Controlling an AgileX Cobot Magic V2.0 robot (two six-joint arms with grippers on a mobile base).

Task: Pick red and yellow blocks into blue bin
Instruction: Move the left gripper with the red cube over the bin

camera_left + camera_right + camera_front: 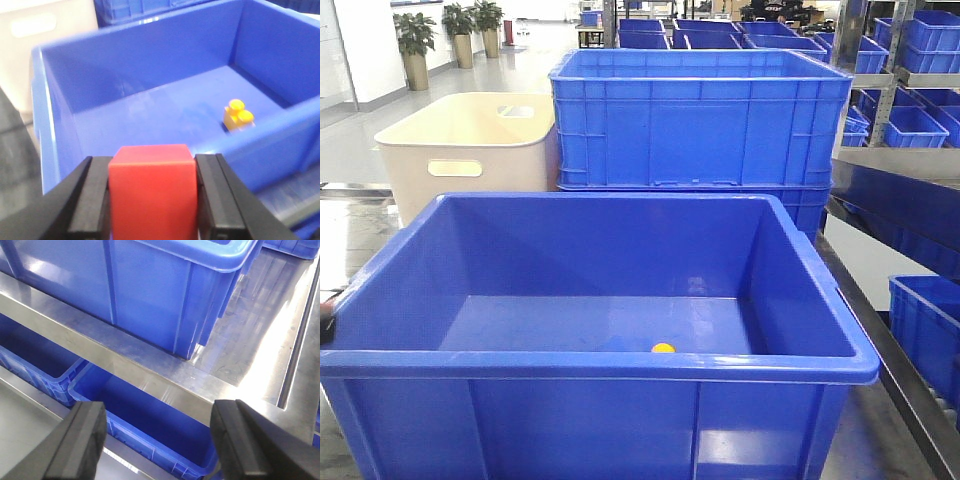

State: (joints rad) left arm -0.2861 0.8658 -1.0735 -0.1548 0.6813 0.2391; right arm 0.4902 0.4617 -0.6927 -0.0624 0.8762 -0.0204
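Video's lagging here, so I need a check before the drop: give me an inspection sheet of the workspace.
Surface: shiny steel bench; no spills seen.
Job's things: red cube gripped beside blue bin rim, not yet in; yellow brick on bin floor.
Clutter: nothing seen.
Tools: left tool shut on red cube; right tool open, empty.
Cables: nothing seen.
Surroundings: cream tub, ribbed blue crate behind bin; shelf crates right.

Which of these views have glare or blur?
Front view: sharp, pale sheen on the blue bin floor. Left wrist view: soft overall, the red cube in the left pincer blurred, the cream tub washed out. Right wrist view: strong glare on the steel table; right pincer out of focus.
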